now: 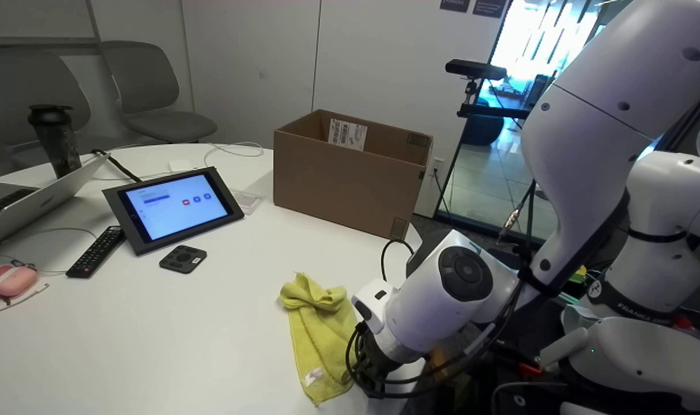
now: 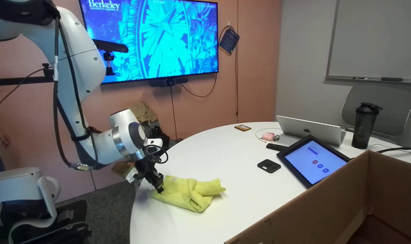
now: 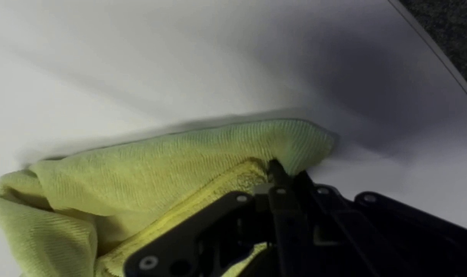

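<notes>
A yellow-green cloth [image 1: 321,328] lies crumpled on the white table [image 1: 188,340] near its edge. It also shows in an exterior view [image 2: 195,193] and in the wrist view [image 3: 149,173]. My gripper [image 3: 289,171] is shut on a pinched fold of the cloth near one end. The fold bulges out past the fingertips. In an exterior view the gripper [image 2: 160,188] points down at the cloth's end by the table edge. The rest of the cloth lies on the tabletop with folds in it. The fingertips are hidden behind the wrist and cables in the remaining exterior view.
An open cardboard box [image 1: 344,178] stands on the table, also near in an exterior view [image 2: 303,206]. A tablet on a stand [image 1: 177,204], a black puck-like device [image 1: 183,259], a remote [image 1: 96,252], a pink case [image 1: 15,281], a laptop [image 2: 310,130] and a bottle [image 2: 364,125] are on the table.
</notes>
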`<action>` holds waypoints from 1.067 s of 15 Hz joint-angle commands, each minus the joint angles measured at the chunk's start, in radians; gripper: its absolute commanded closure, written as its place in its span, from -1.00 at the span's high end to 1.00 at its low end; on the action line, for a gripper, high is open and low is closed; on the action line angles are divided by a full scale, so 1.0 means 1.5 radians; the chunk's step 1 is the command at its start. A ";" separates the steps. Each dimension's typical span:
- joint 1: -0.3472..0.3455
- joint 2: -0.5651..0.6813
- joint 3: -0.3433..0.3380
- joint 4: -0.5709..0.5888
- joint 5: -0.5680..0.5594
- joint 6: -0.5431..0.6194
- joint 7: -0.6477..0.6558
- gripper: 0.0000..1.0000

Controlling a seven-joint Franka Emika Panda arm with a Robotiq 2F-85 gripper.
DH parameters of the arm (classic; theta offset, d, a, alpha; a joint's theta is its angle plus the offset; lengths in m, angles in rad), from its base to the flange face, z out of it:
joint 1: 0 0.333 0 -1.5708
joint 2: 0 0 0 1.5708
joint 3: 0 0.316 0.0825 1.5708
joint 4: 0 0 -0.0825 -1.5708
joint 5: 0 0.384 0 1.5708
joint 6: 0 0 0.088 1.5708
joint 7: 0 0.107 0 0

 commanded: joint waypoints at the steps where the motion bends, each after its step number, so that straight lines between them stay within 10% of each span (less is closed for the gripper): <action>1: -0.015 -0.030 0.000 -0.019 -0.002 0.002 -0.012 -0.93; 16: -0.150 -0.026 -0.022 0.118 0.070 -0.097 -0.062 -0.94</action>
